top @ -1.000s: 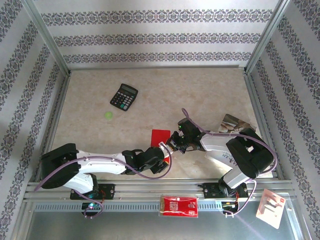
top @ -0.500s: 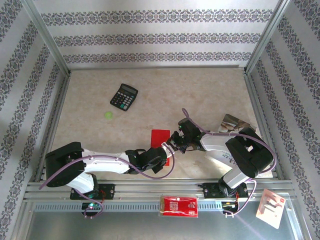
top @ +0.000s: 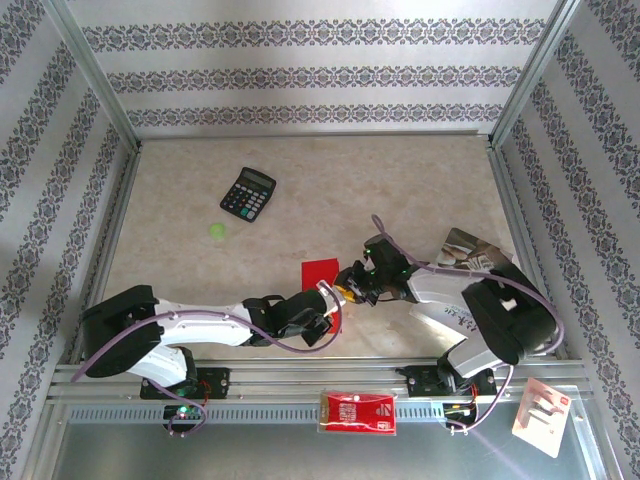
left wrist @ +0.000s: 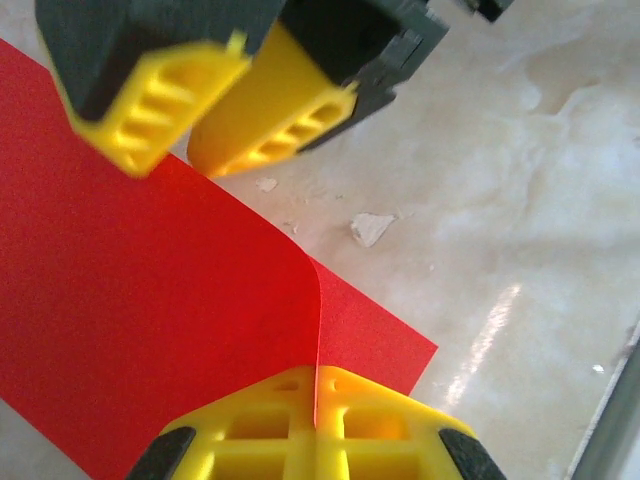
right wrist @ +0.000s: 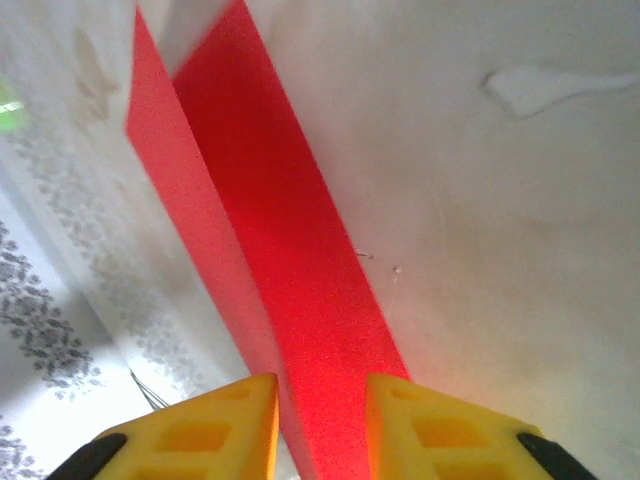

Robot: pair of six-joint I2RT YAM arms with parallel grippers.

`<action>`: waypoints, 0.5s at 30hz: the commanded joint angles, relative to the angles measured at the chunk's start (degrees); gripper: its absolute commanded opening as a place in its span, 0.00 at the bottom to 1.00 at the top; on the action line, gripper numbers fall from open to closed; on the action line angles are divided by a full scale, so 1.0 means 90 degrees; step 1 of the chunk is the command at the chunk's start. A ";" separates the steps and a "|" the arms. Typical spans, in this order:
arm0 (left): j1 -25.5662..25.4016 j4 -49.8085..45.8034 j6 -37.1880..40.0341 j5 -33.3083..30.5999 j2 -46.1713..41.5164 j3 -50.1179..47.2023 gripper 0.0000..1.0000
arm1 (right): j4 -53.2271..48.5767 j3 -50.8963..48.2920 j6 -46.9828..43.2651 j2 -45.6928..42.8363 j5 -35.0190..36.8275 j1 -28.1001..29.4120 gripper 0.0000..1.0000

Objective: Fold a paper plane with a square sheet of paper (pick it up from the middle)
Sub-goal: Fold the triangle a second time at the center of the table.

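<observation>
one red sheet, one calculator, one booklet

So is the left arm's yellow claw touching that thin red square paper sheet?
Touching. The left wrist view shows the left gripper shut, pinching the red sheet at its raised fold.

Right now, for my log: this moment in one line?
left gripper: shut on square sheet | right gripper: open astride sheet

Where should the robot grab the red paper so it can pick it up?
Best at the lifted, curled edge of the red paper, coming in low from the near side. The rest lies flat on the table, leaving nothing to pinch. The left gripper is shut on that raised edge.
</observation>
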 commanded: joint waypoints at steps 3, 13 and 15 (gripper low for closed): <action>0.0155 0.0701 -0.0536 0.0804 -0.0319 -0.0293 0.00 | -0.0703 -0.0103 -0.1027 -0.0910 0.0154 -0.0288 0.34; 0.0438 0.1193 -0.0999 0.1365 -0.0296 -0.0666 0.00 | -0.0268 0.1075 -0.1708 0.0470 -0.0533 -0.0071 0.26; 0.0488 0.1231 -0.1043 0.1365 -0.0327 -0.0700 0.00 | -0.0236 0.1195 -0.1763 0.0757 -0.0553 -0.0025 0.25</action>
